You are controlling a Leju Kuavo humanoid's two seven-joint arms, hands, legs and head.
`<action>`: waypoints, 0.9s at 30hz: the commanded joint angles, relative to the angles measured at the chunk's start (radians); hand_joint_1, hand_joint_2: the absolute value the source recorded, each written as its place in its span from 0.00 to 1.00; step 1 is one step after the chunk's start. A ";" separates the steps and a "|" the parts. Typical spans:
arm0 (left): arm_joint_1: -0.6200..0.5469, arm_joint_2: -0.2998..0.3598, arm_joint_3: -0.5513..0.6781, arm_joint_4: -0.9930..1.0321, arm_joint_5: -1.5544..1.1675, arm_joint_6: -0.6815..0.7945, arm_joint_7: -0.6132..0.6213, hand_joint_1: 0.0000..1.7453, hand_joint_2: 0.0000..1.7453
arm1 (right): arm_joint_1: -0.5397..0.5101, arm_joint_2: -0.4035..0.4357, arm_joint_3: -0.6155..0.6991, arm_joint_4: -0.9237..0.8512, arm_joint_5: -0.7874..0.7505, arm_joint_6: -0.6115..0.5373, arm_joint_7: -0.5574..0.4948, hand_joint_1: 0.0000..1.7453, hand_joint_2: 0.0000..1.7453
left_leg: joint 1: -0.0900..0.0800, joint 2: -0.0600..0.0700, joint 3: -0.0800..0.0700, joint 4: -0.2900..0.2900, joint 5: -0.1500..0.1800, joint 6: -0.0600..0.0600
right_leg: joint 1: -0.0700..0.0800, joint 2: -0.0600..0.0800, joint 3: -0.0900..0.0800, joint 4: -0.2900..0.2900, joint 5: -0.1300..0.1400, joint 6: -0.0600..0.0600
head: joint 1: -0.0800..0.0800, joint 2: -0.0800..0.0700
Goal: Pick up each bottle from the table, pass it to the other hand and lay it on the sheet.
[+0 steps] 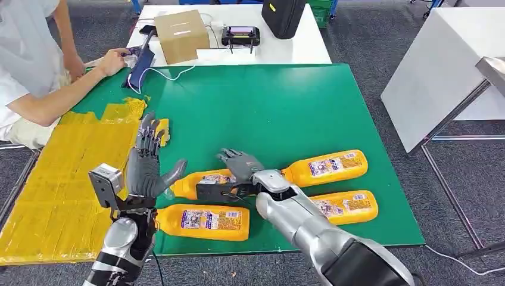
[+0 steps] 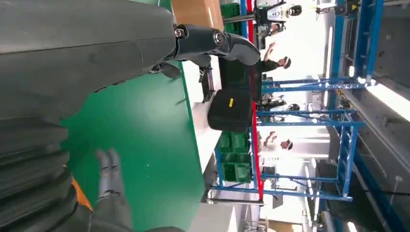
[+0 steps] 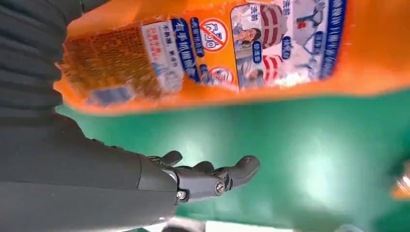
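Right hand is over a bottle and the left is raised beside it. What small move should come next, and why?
Probably close the right hand on the orange bottle under it. Its fingers look spread above the bottle, not gripping, while the left hand waits open beside the yellow sheet.

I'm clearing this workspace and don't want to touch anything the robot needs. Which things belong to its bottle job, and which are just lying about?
Job: four orange bottles on the green table; yellow sheet; left hand; right hand.

Lying about: cardboard box; black case; handheld controller; the person's dark device.
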 commanded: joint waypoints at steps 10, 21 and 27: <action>-0.080 -0.008 -0.048 0.123 0.010 0.001 -0.001 0.00 1.00 | -0.045 0.012 0.021 0.158 0.001 0.030 0.028 0.00 1.00 | 0.000 -0.002 0.002 0.000 -0.001 -0.001 | 0.000 0.001 0.002 0.000 -0.001 -0.001 | 0.000 0.000; -0.080 -0.008 -0.048 0.123 0.010 0.001 -0.001 0.00 1.00 | -0.045 0.012 0.021 0.158 0.001 0.030 0.028 0.00 1.00 | 0.002 -0.003 0.004 0.001 -0.002 -0.002 | 0.001 0.002 0.005 0.000 -0.003 -0.002 | 0.000 0.000; -0.080 -0.008 -0.048 0.123 0.010 0.001 -0.001 0.00 1.00 | -0.045 0.012 0.021 0.158 0.001 0.030 0.028 0.00 1.00 | 0.001 -0.003 0.004 0.000 -0.002 -0.001 | 0.000 0.002 0.005 0.000 -0.002 -0.002 | 0.000 0.000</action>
